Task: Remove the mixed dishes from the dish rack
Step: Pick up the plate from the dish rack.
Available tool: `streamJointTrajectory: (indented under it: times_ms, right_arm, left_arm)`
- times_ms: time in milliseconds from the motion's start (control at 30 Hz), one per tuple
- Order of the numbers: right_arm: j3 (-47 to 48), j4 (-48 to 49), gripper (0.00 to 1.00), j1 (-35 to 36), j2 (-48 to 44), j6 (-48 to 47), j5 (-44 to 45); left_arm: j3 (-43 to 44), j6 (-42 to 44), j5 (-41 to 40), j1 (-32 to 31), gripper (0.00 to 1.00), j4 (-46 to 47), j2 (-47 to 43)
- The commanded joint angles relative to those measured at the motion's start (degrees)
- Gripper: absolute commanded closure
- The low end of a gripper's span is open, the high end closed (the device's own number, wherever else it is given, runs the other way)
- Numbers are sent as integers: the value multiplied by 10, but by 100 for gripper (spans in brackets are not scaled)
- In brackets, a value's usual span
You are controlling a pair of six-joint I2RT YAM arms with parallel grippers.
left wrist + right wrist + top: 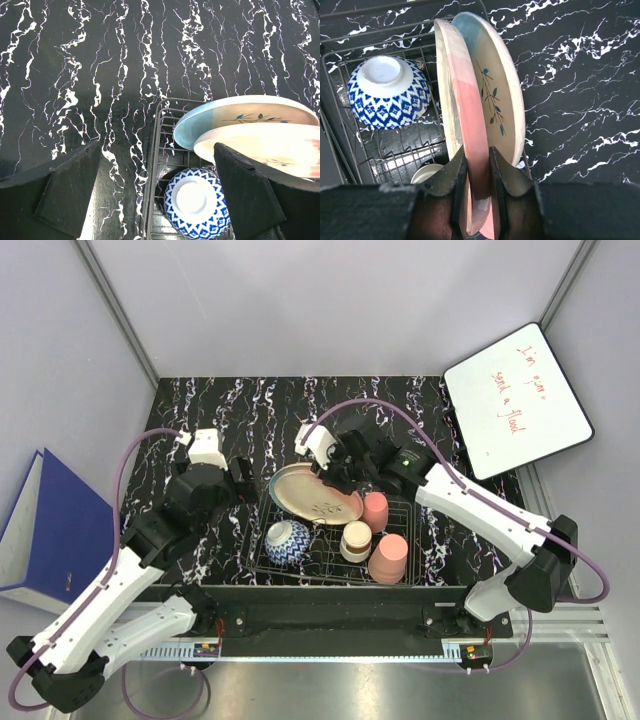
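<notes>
With my right gripper [477,167] pinching only the rim of the pink plate [469,107], I fear lifting could let it slip or topple the blue plate [504,92] just beside it; my left gripper [157,150] gapes wide.

1. Far table [260,405]: a bare strip behind the rack [404,520], open across to the whiteboard [518,400] at far right.
2. Rack, far left: pink plate [470,125] and blue plate [495,75] stand tilted, almost touching, with no passage between them. The right gripper [476,167] clamps the pink rim.
3. Rack, near left: upturned bowl [288,542]. Bare wire floor shows between it and the plates.
4. Rack, right half: cream cup [355,540], far pink cup [375,510] and near pink cup [388,558], closely set.
5. Left gripper [157,150], jaws wide, hangs over the rack's left edge.
</notes>
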Motion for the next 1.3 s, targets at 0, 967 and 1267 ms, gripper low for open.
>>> streamJointTrajectory:
  times_ms: [0,967,1267]
  right_arm:
    - [78,41,100,-11,-44,-1,5]
    - [181,106,100,-156,-153,402,-3]
    - [-129,550,100,-334,-247,832,-189]
  left_arm:
    - [10,2,-9,-1,1,37,3]
    - [55,-32,6,0,1,182,-22]
    - [29,-73,267,39,1,367,-19]
